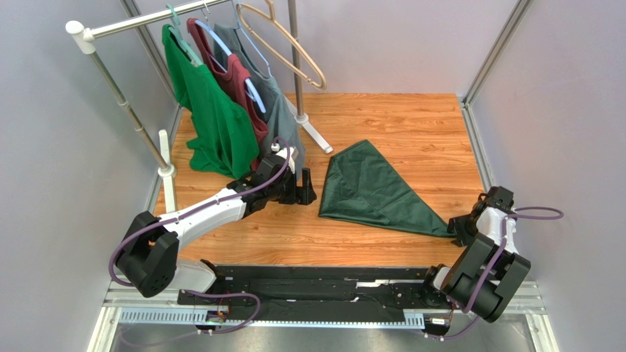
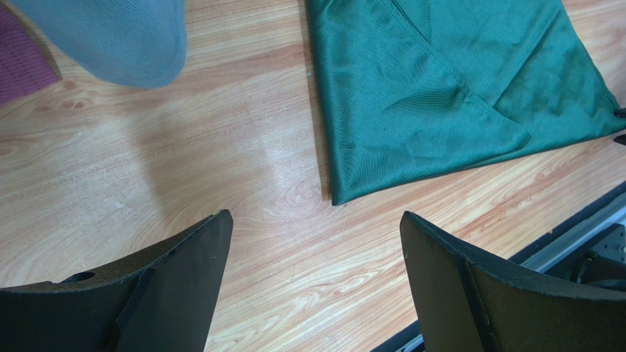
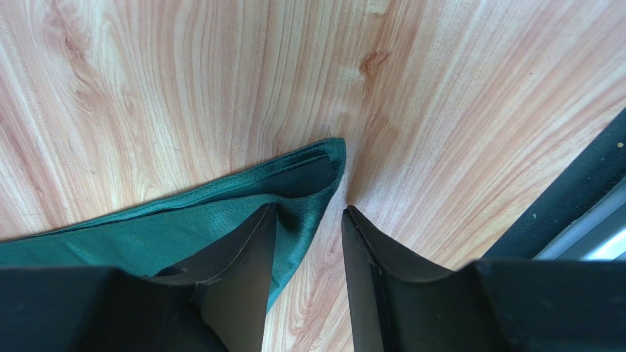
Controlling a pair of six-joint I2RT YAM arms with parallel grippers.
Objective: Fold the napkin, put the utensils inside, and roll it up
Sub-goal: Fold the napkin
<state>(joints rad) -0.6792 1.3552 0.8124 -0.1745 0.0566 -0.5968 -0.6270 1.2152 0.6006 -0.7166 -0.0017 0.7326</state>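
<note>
The dark green napkin (image 1: 371, 187) lies flat on the wooden tabletop (image 1: 397, 117), folded into a triangle a little toward 3 o'clock of the middle in the top view. Its apex points to 12 o'clock and its long thin tip reaches out to 4 o'clock. The right pincer (image 1: 461, 227) sits low at that tip. In its wrist view the jaws stand narrowly apart, one finger (image 3: 242, 271) over the cloth and the other on bare wood, with the napkin's edge lying in the gap, not pinched. The left pincer (image 2: 314, 216) is spread wide over bare wood, at 9 o'clock of the napkin, just beside its near corner and holding nothing. At 10 o'clock a clothes rack (image 1: 125, 26) carries a bright green shirt (image 1: 209, 121), a dark red shirt (image 1: 236, 81) and a grey-green shirt (image 1: 278, 110).
</note>
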